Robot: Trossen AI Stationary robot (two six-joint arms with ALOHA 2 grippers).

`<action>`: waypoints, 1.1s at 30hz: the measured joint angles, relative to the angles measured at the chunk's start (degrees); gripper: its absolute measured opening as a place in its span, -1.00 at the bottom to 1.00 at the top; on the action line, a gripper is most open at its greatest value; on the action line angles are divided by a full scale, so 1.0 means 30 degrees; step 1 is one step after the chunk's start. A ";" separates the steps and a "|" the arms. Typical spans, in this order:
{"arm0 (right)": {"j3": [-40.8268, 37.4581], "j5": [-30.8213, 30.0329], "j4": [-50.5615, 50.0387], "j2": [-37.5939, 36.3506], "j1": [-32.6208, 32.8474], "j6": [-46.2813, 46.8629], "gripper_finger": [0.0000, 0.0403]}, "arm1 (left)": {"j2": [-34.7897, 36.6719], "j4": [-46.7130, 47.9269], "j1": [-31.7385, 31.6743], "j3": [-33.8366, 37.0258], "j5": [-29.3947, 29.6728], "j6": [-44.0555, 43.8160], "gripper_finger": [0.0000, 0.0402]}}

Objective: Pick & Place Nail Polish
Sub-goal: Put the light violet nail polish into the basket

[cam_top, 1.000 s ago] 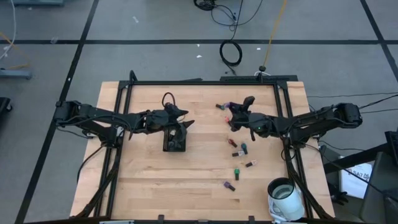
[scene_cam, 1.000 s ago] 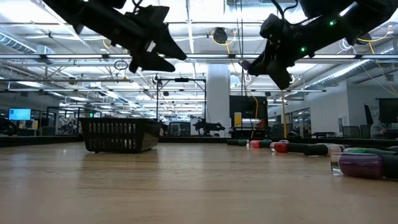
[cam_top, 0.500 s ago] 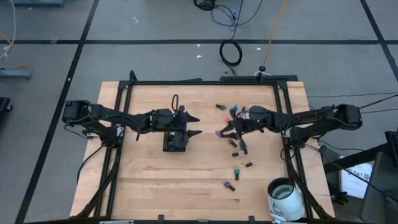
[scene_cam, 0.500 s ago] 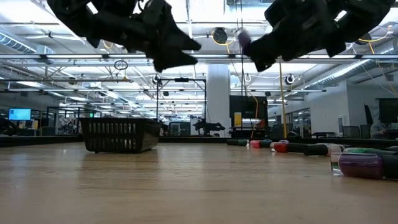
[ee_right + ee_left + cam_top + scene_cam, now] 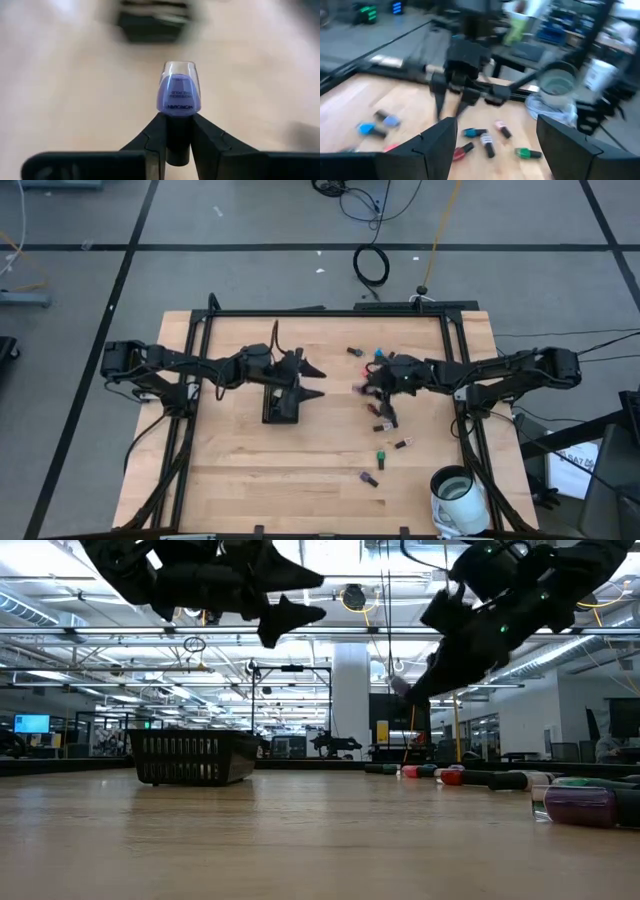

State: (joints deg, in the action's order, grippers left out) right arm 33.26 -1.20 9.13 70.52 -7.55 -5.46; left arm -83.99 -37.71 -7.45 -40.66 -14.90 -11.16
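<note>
The right gripper [image 5: 178, 142] pinches 1 purple nail polish bottle [image 5: 179, 93] by its cap, above the table [image 5: 240, 470]. The tray [image 5: 281, 408] sits at its 9 o'clock. The left gripper [image 5: 312, 380] hangs spread above the tray.

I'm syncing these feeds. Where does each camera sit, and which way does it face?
High: overhead, straight down; both arms, tray.
Low: table height, level; both arms overhead, tray.
Left wrist: past open left gripper toward right arm.
Right wrist: past right gripper, shut on purple bottle.
Shared: tray, high and low.
</note>
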 joint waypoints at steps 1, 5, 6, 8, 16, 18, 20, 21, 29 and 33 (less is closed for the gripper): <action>0.0000 -0.2198 -0.0208 0.0000 0.0071 -0.0702 -0.75 | 0.0000 0.0078 -0.0026 0.0000 0.0499 -0.0611 0.34; 0.0000 -0.7906 0.0223 -0.0003 0.0471 -0.3389 -0.73 | 0.0000 0.0106 -0.0010 0.0000 0.2530 -0.3258 0.34; 0.0000 -0.8478 0.0426 -0.0007 0.0546 -0.4018 -0.73 | 0.0000 0.0155 0.0049 0.0000 0.3049 -0.3775 0.34; 0.0000 -0.9136 0.1028 -0.0007 0.0683 -0.5047 -0.74 | 0.0000 0.0216 0.0174 0.0000 0.4144 -0.4527 0.34; 0.0000 -1.1085 0.3392 0.0231 0.1180 -0.8037 -0.75 | 0.0000 0.0228 0.0293 0.0000 0.6048 -0.4868 0.34; 0.0000 -1.1093 0.3453 0.0293 0.1180 -0.8233 -0.75 | 0.0000 0.0224 0.0265 0.0000 0.6759 -0.5268 0.34; 0.0000 -1.1087 0.3453 0.0299 0.1180 -0.8175 -0.75 | 0.0000 0.0220 0.0264 0.0000 0.7034 -0.5815 0.34; 0.0000 -1.1087 0.3467 0.0299 0.1180 -0.8095 -0.75 | 0.0000 0.0217 0.0257 0.0000 0.7067 -0.5933 0.34; 0.0000 -1.1079 0.3553 0.0299 0.1180 -0.7969 -0.75 | -0.2258 -0.0785 0.0529 -0.0745 0.7119 -0.6091 0.34; 0.0000 -1.1063 0.4116 0.0299 0.1308 -0.8018 -0.75 | -0.4108 -0.0784 0.0061 -0.2439 0.6820 -0.7223 0.34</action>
State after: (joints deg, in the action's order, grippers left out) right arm 33.26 -34.39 21.47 71.42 -3.63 -29.51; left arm -96.31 -40.06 -7.26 -47.98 5.56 -32.83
